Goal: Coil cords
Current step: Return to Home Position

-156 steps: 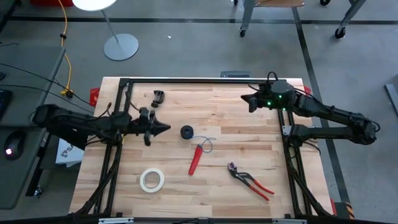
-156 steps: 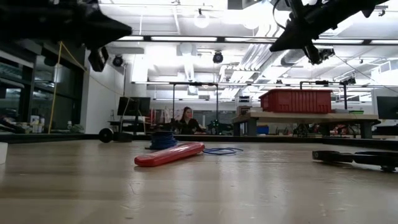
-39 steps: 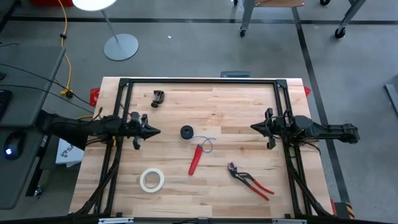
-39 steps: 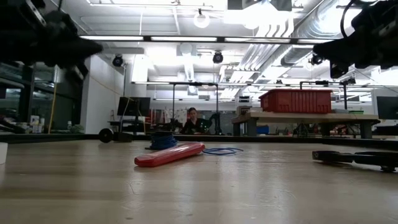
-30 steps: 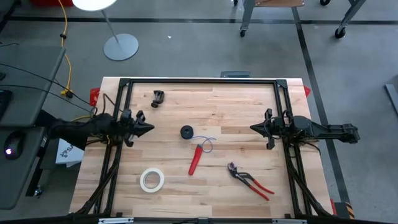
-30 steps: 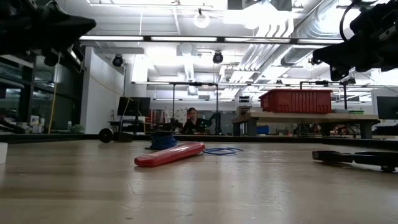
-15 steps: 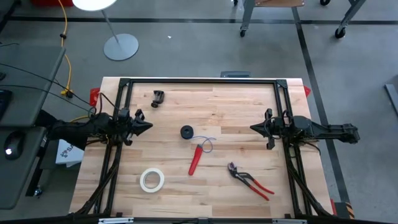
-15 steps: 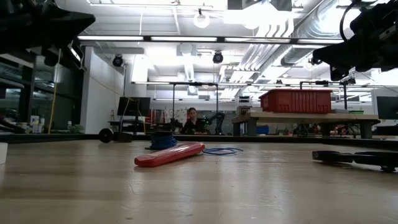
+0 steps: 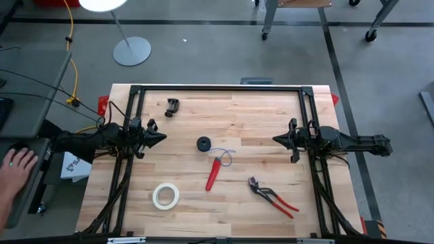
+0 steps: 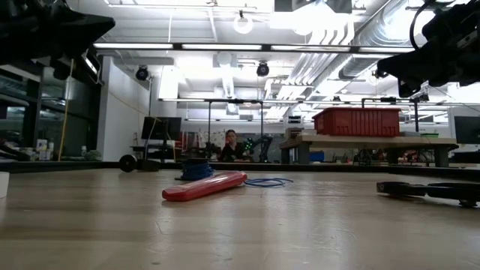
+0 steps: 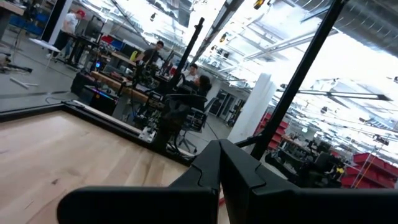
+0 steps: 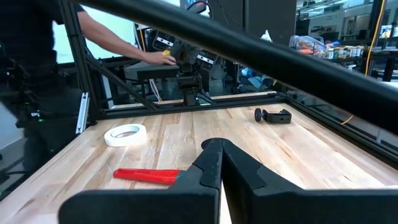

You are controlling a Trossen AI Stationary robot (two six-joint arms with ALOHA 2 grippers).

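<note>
Blue wire (image 9: 224, 155) by black spool (image 9: 203, 144), between left claw (image 9: 160, 137), right claw (image 9: 277, 139); both closed.

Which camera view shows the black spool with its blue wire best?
The high view: the black spool shows whole from above, a loose loop of blue wire beside it. The low view shows it far off, from the side. The right wrist view shows only part of it, the left none.

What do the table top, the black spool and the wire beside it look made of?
Table top: pale wood in joined strips, matte; seams and grain show. Black spool: probably plastic, dull finish, too small to be sure. Wire: thin blue-violet strand in a loose loop, so flexible, likely plastic-coated; core not visible.
</note>
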